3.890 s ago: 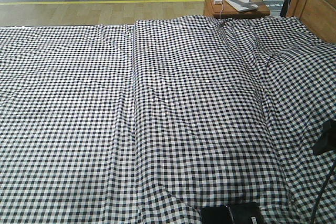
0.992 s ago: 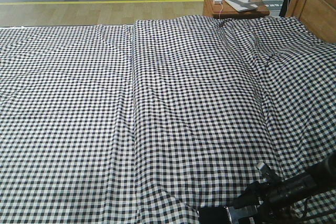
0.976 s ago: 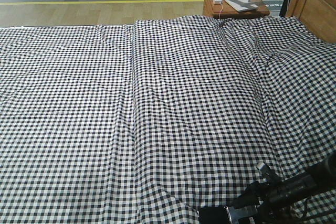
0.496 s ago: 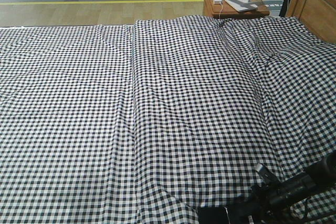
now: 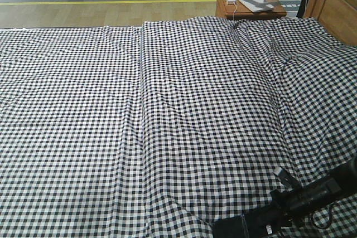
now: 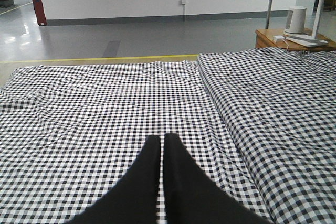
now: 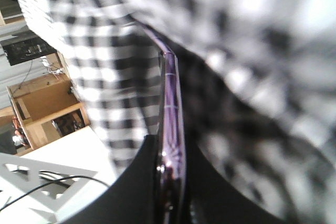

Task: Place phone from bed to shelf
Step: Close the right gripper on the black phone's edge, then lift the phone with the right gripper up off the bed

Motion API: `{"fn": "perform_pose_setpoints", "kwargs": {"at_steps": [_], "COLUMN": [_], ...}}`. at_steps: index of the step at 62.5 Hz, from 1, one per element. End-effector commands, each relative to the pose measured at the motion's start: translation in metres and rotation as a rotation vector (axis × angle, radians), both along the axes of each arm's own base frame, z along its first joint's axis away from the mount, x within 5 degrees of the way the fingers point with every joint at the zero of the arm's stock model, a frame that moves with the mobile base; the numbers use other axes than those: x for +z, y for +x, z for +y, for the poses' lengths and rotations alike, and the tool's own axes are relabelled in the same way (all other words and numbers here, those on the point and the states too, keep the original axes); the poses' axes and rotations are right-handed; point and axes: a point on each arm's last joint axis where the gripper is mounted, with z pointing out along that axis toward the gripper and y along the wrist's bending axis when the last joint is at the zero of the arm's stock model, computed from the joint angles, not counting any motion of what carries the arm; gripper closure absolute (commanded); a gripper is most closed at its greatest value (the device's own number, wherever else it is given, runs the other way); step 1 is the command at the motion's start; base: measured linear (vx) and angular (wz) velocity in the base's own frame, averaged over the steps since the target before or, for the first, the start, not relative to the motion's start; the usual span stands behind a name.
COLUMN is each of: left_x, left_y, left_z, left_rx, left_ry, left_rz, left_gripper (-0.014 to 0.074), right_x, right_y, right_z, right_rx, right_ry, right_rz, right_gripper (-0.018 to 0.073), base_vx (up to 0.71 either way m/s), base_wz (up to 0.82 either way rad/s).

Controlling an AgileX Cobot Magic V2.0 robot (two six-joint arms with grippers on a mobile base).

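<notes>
Right end effector [image 5: 266,225] sits low at the near edge of the bed [image 5: 167,110], a wide gingham sheet above which the left end effector [image 6: 161,142] hangs with fingers pressed together on nothing, and it pinches the slim black phone [image 7: 171,93] edge-on at that near edge.

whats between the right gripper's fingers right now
The phone, edge-on, sits held between the right gripper's fingers, against the checked sheet of the bed. The right wrist view shows it.
</notes>
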Motion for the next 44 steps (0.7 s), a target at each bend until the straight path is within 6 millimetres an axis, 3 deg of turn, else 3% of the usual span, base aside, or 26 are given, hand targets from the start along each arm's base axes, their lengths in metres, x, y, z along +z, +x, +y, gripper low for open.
{"fn": "perform_pose_setpoints", "kwargs": {"at_steps": [1, 20, 30, 44], "left_x": [0.005, 0.005, 0.005, 0.005], "left_y": [0.0, 0.0, 0.0, 0.0], "left_z": [0.0, 0.0, 0.0, 0.0], "left_rx": [0.0, 0.0, 0.0, 0.0], "left_ry": [-0.005, -0.005, -0.005, -0.005], "left_rz": [-0.075, -0.075, -0.075, -0.075], "left_gripper": [0.0595, 0.0595, 0.0595, 0.0595], "right_x": [0.045, 0.099, 0.147, 0.219], "right_y": [0.001, -0.005, 0.002, 0.005], "right_z": [0.009, 0.012, 0.012, 0.031], "right_rx": [0.008, 0.01, 0.007, 0.064], "right_ry": [0.164, 0.161, 0.116, 0.059], "right_rz": [-0.048, -0.149, -0.238, -0.402], "right_gripper": [0.0562, 0.0561, 0.0561, 0.0561], "base_vx": [0.0, 0.0, 0.0, 0.0], "base_wz": [0.0, 0.0, 0.0, 0.0]}}
